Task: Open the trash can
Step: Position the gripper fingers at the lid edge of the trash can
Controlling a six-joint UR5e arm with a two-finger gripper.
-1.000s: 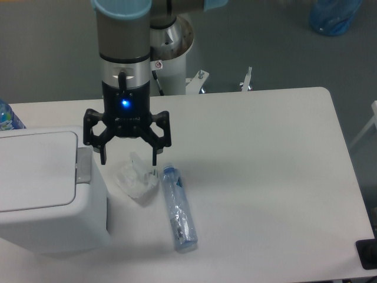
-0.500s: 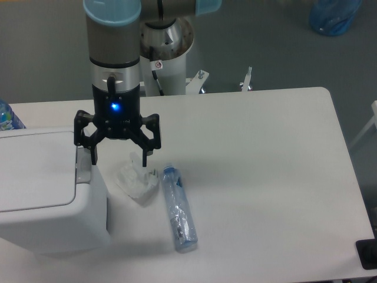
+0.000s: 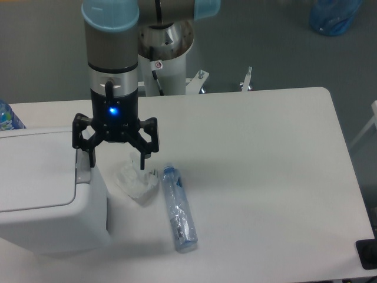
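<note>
The trash can [image 3: 41, 194] is a large white boxy bin at the left of the table, its flat lid down. A small grey push-button tab [image 3: 83, 167] sits at the lid's right edge. My gripper [image 3: 116, 160] hangs open just right of the bin. Its left finger [image 3: 92, 154] is over the top of the grey tab; I cannot tell if it touches. Its right finger [image 3: 143, 158] is above the crumpled white tissue [image 3: 136, 181].
A clear plastic bottle [image 3: 179, 207] lies on the white table [image 3: 259, 177] right of the tissue. A blue bottle [image 3: 7, 116] peeks in at the far left edge. The robot base [image 3: 168, 53] stands behind the table.
The gripper has moved left and slightly down the frame, bringing its left finger from beside the bin to over the grey tab. It stays open.
</note>
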